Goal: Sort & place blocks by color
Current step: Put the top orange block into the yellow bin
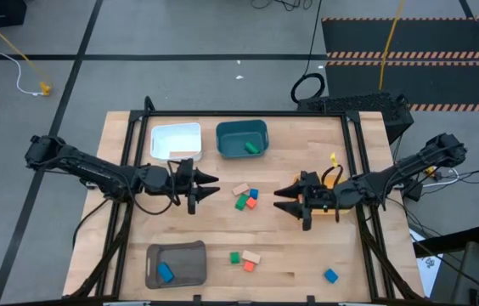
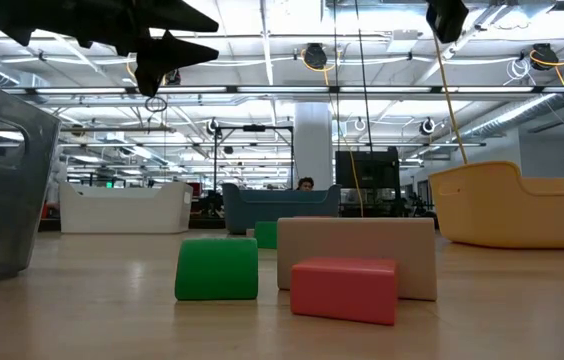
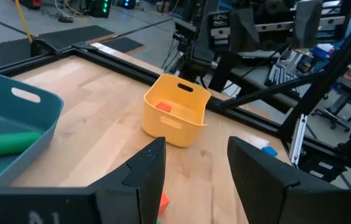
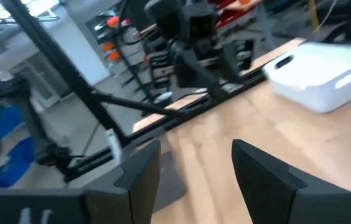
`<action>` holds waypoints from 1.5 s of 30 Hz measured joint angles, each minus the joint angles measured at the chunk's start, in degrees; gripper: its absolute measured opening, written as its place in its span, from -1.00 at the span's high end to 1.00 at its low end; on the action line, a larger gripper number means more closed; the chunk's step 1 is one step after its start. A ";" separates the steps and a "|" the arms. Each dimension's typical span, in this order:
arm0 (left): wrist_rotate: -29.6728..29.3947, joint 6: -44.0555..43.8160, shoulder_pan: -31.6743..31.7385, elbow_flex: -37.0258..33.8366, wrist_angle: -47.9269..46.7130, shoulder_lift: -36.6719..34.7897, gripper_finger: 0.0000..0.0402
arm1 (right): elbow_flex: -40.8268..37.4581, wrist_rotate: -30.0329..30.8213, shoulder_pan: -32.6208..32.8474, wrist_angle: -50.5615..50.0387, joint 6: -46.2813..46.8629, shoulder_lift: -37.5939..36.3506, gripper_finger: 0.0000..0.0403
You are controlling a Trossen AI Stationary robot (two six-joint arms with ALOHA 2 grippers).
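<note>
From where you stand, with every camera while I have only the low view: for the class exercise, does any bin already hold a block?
Observer: Yes. The teal bin holds a green block.
Operator: And the yellow bin?
Observer: It holds a red block.
Operator: Are the grippers carrying anything?
Observer: No. The left gripper and the right gripper hang open above the table, on either side of the middle cluster, with nothing between their fingers.
</note>
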 joint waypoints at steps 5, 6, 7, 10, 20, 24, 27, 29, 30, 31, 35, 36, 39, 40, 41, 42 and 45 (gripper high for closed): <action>0.00 0.00 0.00 0.00 -0.17 0.00 0.13 | 0.00 -2.53 0.66 1.26 4.80 1.38 -0.05; 0.00 0.00 0.00 0.00 -0.17 0.00 0.13 | 0.00 -2.65 0.82 2.22 5.34 2.04 -0.07; 0.00 0.00 0.00 0.00 -0.17 0.00 0.13 | 0.00 -2.80 1.03 3.27 5.51 2.82 -0.10; 0.00 0.00 0.00 0.00 -0.20 0.00 0.13 | 0.00 -5.43 1.16 6.96 5.74 5.20 -0.17; 0.04 0.00 0.00 0.00 -0.21 0.00 0.13 | 0.00 -7.05 -1.92 8.34 3.79 10.60 -0.22; 0.06 -0.37 -0.36 0.00 -0.39 0.00 0.13 | 0.02 -7.07 -3.76 9.23 2.01 12.06 -0.22; 0.13 0.20 -0.80 0.00 -0.44 0.00 0.13 | 0.74 -7.05 -5.01 10.07 -0.57 13.41 -0.22; 0.22 0.45 -0.85 0.00 -0.44 0.00 0.13 | 2.68 -7.07 -5.73 10.03 -3.24 14.62 -0.22; 0.26 0.46 -0.85 0.00 -0.43 0.00 0.13 | 3.90 -7.08 -6.00 9.93 -5.00 15.12 -0.22; 0.25 0.45 -0.85 0.00 -0.43 0.00 0.13 | 5.14 -7.15 -6.21 9.96 -6.79 15.70 -0.22; 0.24 -0.30 -0.85 0.00 -0.59 0.00 0.13 | 9.10 -7.22 -7.17 5.79 -12.44 16.29 -0.22; 0.24 -0.50 -0.85 0.00 -1.02 0.00 0.13 | 9.70 -7.14 -7.63 3.37 -12.37 16.29 -0.22; 0.35 -1.35 -0.92 0.00 -2.24 0.00 0.13 | 10.34 -6.95 -9.29 -4.56 -7.62 16.37 -0.22; 0.71 -1.36 -0.98 0.00 -2.39 0.00 0.13 | 10.34 -6.94 -9.90 -6.60 -5.66 16.49 -0.21; 1.40 -1.33 -0.98 0.00 -2.44 0.00 0.13 | 10.37 -6.87 -10.42 -8.36 -3.78 16.82 -0.21; 2.13 -1.33 -0.96 0.00 -2.56 0.00 0.13 | 10.41 -6.90 -10.88 -10.01 -1.86 17.07 -0.21; 3.08 -1.31 -0.98 0.00 -2.73 0.00 0.13 | 10.41 -6.89 -11.66 -14.68 2.44 17.84 -0.21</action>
